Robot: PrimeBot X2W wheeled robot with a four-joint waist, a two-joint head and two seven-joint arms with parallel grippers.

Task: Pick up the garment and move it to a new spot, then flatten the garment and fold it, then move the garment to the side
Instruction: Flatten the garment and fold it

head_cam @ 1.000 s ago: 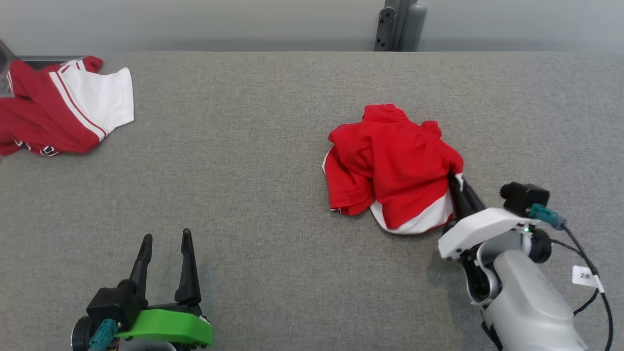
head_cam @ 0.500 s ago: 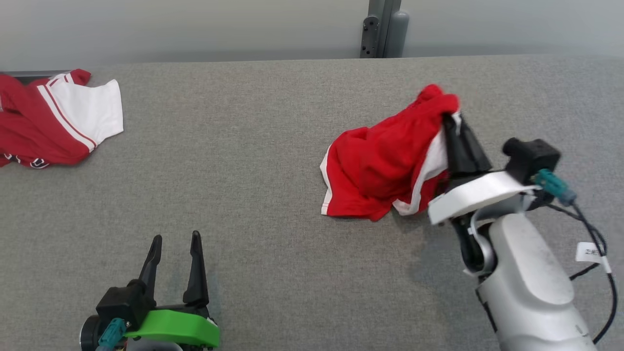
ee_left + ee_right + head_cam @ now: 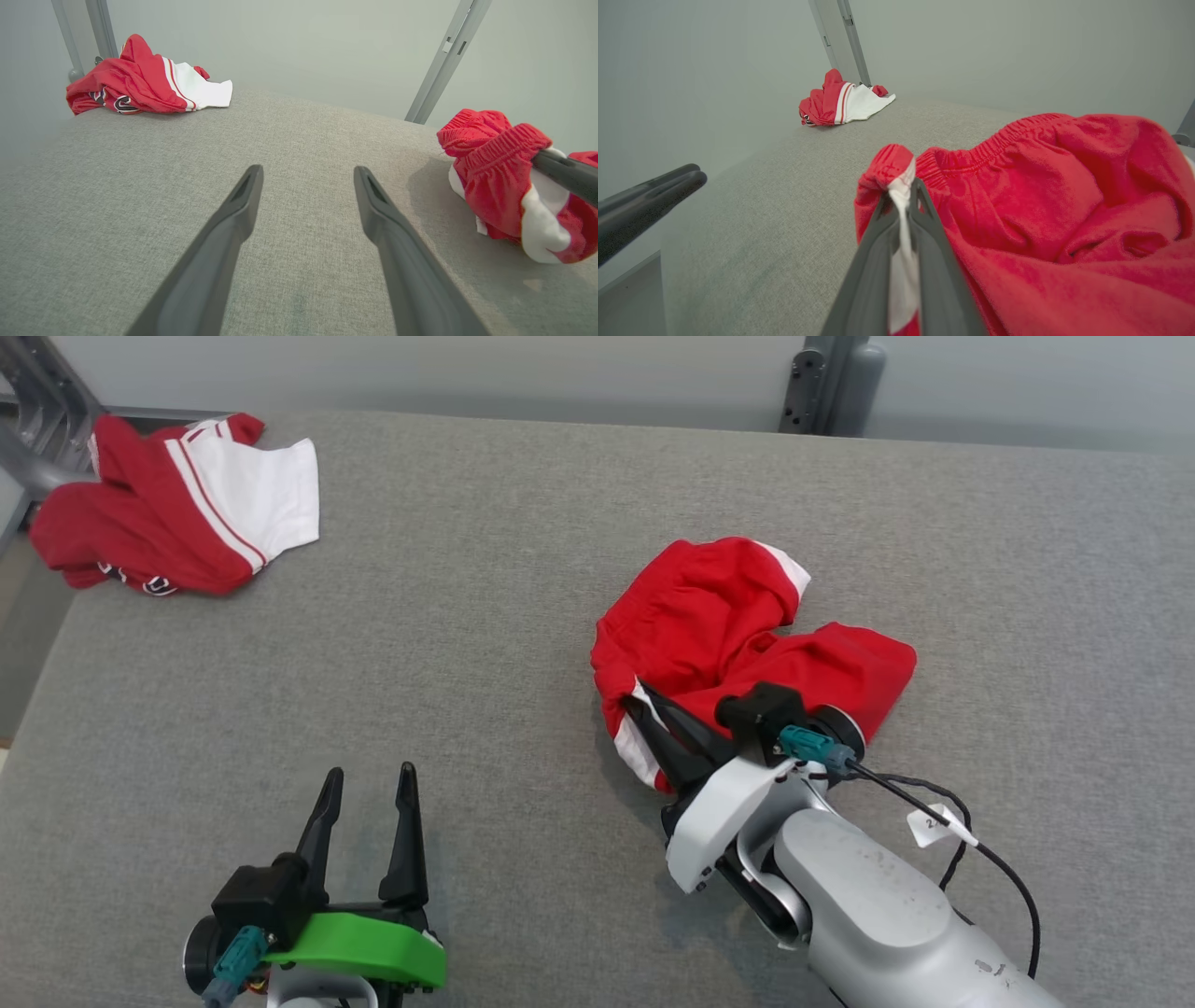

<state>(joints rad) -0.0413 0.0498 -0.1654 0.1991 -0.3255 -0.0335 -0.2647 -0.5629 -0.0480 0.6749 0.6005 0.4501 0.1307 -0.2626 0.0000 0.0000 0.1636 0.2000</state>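
My right gripper [image 3: 639, 706] is clamped on the red shorts [image 3: 738, 616]. Both fingers are pinched together on a fold of the elastic waistband and the white side stripe. In the right wrist view the cloth bunches over the fingertips.

The shorts sit right of centre on the grey table [image 3: 467, 644], crumpled. The gripped end is raised, and the left wrist view shows a shadow on the surface beneath it. The rest is heaped beside and behind the fingers, with one leg spread out to the right.

My left gripper [image 3: 371, 771] is at the near left, fingers spread wide and empty. It hangs over bare table, well apart from the shorts.

A second red-and-white garment [image 3: 187, 513] lies crumpled at the table's far left corner, well apart from both grippers. A grey post [image 3: 831, 383] stands behind the far edge.
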